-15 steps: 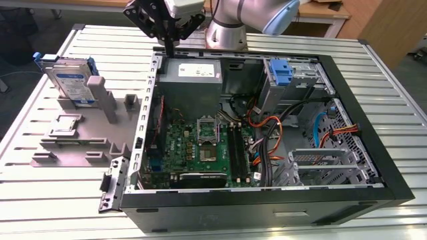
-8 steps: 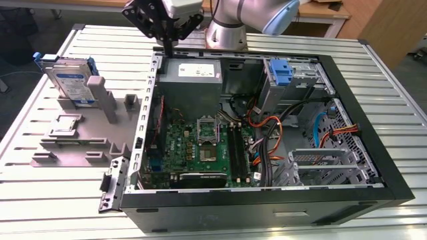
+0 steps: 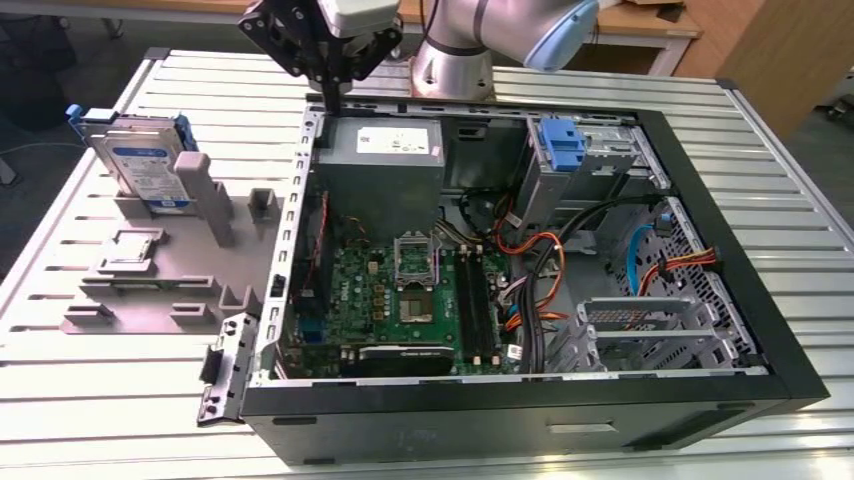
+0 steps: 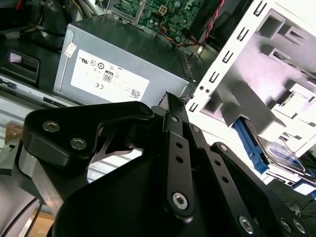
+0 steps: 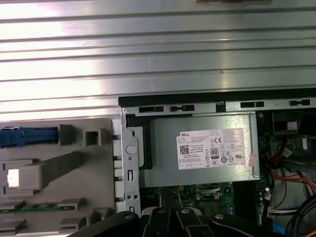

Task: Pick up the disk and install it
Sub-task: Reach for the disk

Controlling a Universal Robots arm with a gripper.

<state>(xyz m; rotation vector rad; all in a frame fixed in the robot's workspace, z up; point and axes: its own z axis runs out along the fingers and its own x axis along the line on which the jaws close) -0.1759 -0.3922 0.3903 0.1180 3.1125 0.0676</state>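
One hand point(image 3: 326, 92), nothing in it. My fingers point(image 4: 177, 148) are pinched together to a point with no gap I can see, aimed straight down. I'm hanging over the corner of the open computer case point(image 3: 747, 330) where the grey power supply point(image 3: 380, 150) sits, with the tip right at the case rim. I can't tell whether it actually touches. My arm point(image 3: 494, 40) comes up behind the case at the far side of the ribbed metal table point(image 3: 801, 180).

The disk point(image 3: 140, 165) is outside the case, toward the exterior view's left. It stands on edge in a grey fixture point(image 3: 160, 290) on the table, label facing out and blue rails round it. I'm well apart from it.

The exterior view gives the full layout inside the case. There's a green motherboard point(image 3: 400, 290) on the bottom, a blue caddy point(image 3: 563, 145) in the bay just beside the power supply, and orange and red cables point(image 3: 534, 250). A metal drive cage point(image 3: 641, 325) sits toward the exterior view's right.

The second wrist view looks along my black fingers to the power supply's white sticker, with the disk point(image 4: 279, 150) off to one side in the fixture. The first wrist view looks down on the power supply point(image 5: 207, 150) from above, with bare table beyond it. There the disk point(image 5: 24, 137) is just a blue edge.
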